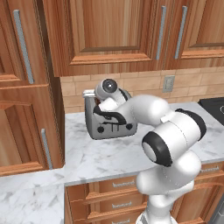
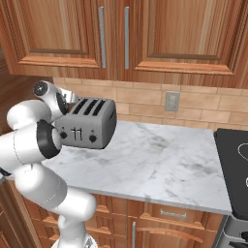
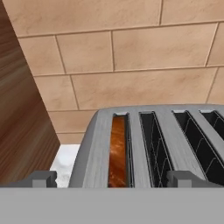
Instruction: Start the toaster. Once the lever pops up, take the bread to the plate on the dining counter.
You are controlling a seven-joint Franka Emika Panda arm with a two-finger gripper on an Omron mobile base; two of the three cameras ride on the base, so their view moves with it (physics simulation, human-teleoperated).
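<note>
— While the two-finger gripper [image 3: 112, 178] hangs spread wide over the boxy grey metal toaster [image 3: 148, 144], where's the brown bread slice [image 3: 118, 151]?
— Leftmost slot, about six o'clock. Centre on it, descend straight, then close.

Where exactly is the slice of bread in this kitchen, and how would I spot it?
Find the marble worktop under the wooden wall cabinets; at its end by the tall cabinet stands a grey four-slot toaster. The bread sits down in the toaster's end slot nearest that cabinet. It shows as a brown strip, while the other three slots hold only dark wire racks.
</note>
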